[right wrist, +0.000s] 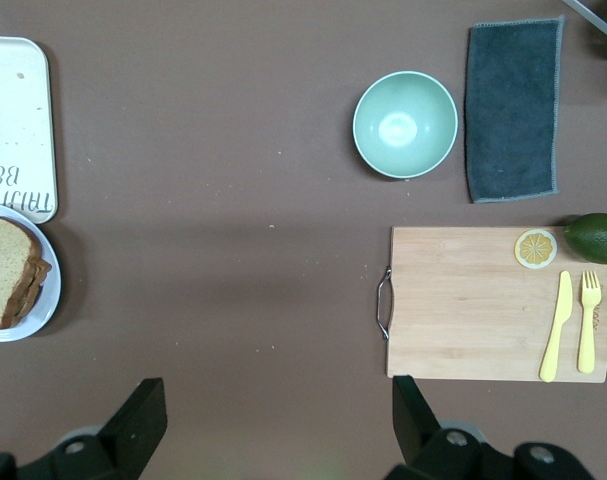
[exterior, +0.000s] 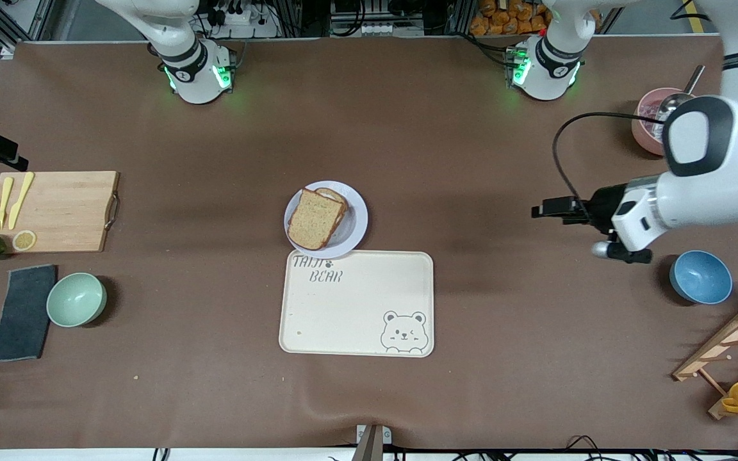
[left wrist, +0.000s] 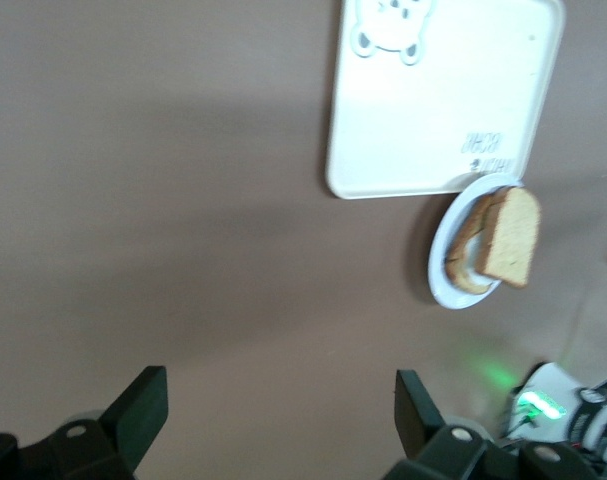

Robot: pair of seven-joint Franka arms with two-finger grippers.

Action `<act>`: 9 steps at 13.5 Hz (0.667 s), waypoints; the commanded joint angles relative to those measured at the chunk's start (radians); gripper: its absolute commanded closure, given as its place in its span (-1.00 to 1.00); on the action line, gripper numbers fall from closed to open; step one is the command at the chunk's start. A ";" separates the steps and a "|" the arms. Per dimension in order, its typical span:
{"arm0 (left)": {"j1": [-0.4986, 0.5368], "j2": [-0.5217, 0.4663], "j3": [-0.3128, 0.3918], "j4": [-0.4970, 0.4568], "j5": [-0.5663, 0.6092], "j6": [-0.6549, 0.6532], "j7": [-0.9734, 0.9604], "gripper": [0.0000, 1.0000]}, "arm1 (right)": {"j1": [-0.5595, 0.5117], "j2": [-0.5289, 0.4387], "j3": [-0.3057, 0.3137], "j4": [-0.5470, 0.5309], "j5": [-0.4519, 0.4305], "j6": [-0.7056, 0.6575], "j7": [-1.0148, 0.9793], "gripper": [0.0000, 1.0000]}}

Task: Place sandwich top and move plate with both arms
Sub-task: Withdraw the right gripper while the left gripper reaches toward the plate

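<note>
The sandwich top (exterior: 315,219) is already sitting on the stack on the plate (exterior: 357,225), touching the tray (exterior: 356,303); moving the plate looks next. Left gripper (exterior: 622,253) and right gripper (right wrist: 273,420) are hovering well off, fingers spread, holding nothing

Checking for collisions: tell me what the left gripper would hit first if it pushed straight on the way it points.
Likely only bare table: the open left gripper points down at it, clear of the plate.
</note>
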 commanded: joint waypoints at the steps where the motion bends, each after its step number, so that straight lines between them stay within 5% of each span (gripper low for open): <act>1: 0.008 -0.020 -0.061 -0.199 -0.186 0.200 0.116 -1.00 | -0.022 0.005 0.022 0.011 -0.015 -0.004 0.017 -1.00; 9: -0.083 0.213 -0.158 -0.257 -0.715 0.394 0.602 -1.00 | 0.038 -0.005 0.004 0.011 -0.018 -0.008 0.019 -1.00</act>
